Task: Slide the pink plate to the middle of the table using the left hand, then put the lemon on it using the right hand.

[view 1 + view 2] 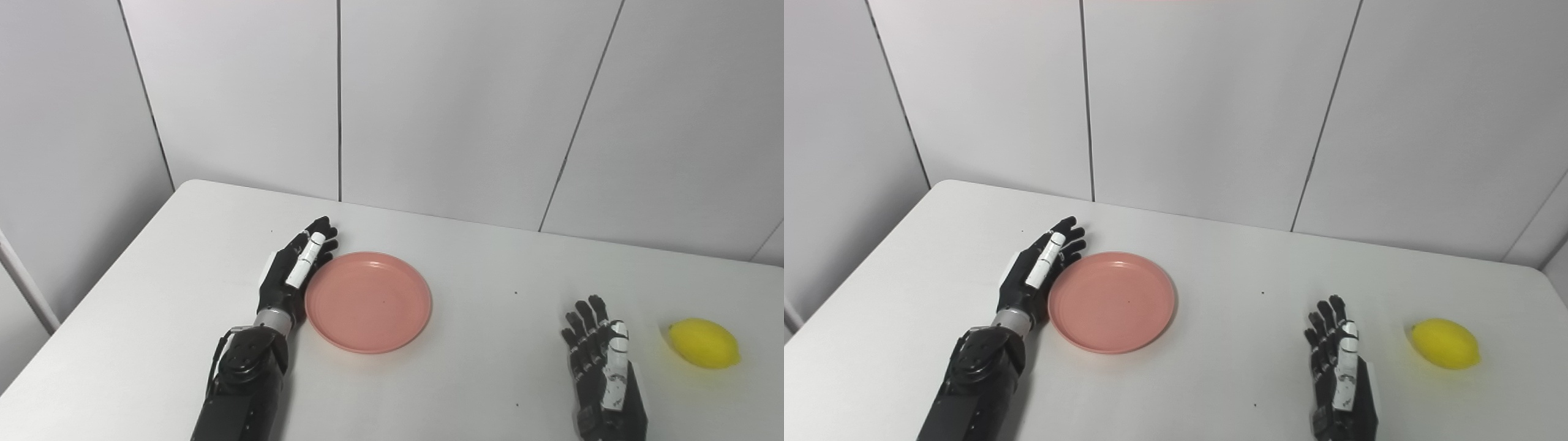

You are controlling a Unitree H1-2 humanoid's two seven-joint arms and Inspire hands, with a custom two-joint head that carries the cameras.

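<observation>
The pink plate (368,301) lies flat on the white table (478,257), left of the middle, with nothing on it. My left hand (295,269) rests open on edge along the plate's left rim, fingers straight and pointing away from me, touching or nearly touching the rim. The yellow lemon (703,343) lies on the table at the right. My right hand (597,352) is open near the front edge, fingers extended, a short gap to the left of the lemon and holding nothing.
Grey wall panels (453,104) stand right behind the table's far edge. The table's left edge runs diagonally at the left. A few small dark specks (515,293) dot the tabletop between plate and right hand.
</observation>
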